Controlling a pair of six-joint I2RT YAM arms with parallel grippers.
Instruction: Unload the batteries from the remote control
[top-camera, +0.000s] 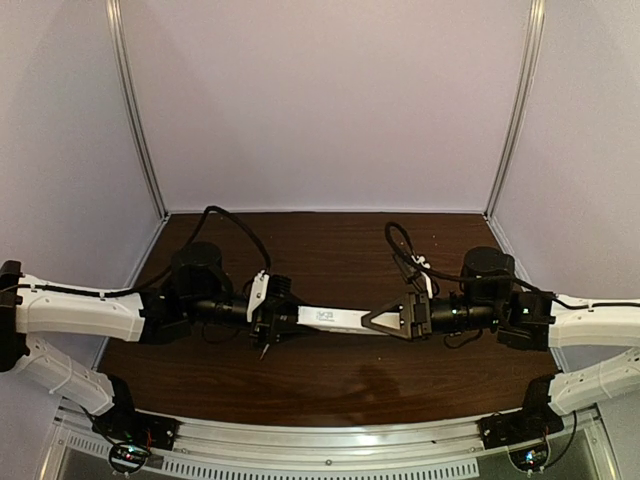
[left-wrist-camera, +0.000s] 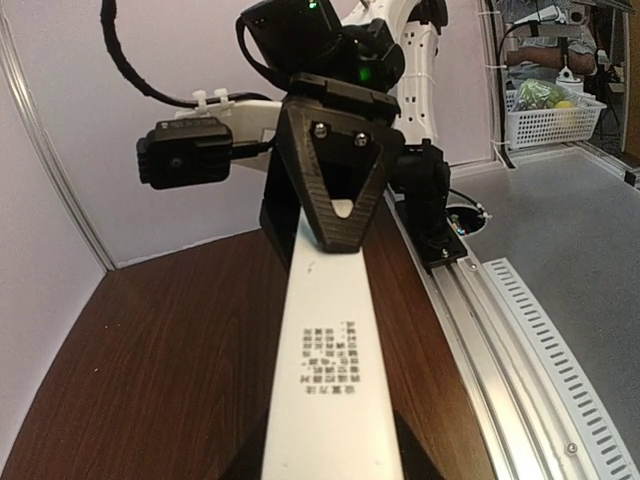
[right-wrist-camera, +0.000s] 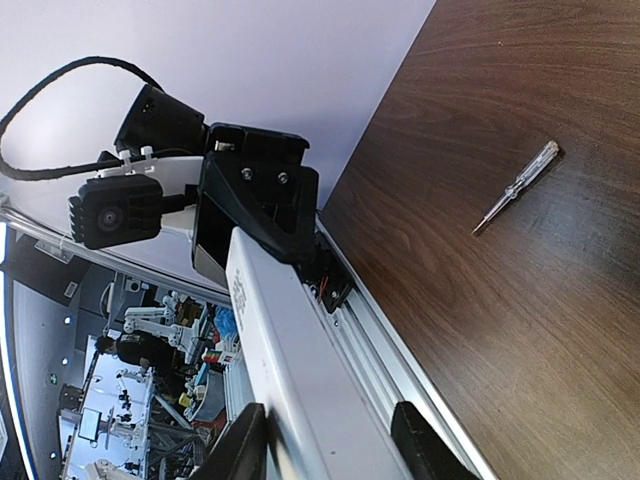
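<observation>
Fingers clenched both sides: L fingers (top-camera: 272, 322) and R fingers (top-camera: 388, 320) each grip one end of the remote (top-camera: 335, 318), held off the desk (top-camera: 330, 250), long axis left-right btwn them, neither arm nearer, batteries not visible.

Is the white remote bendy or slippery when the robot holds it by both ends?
Probably stiff: the remote control spans straight between the left gripper and right gripper without sagging. Its smooth, glossy plastic might be a bit slippery. Being flat-sided, it likely would not roll.
</observation>
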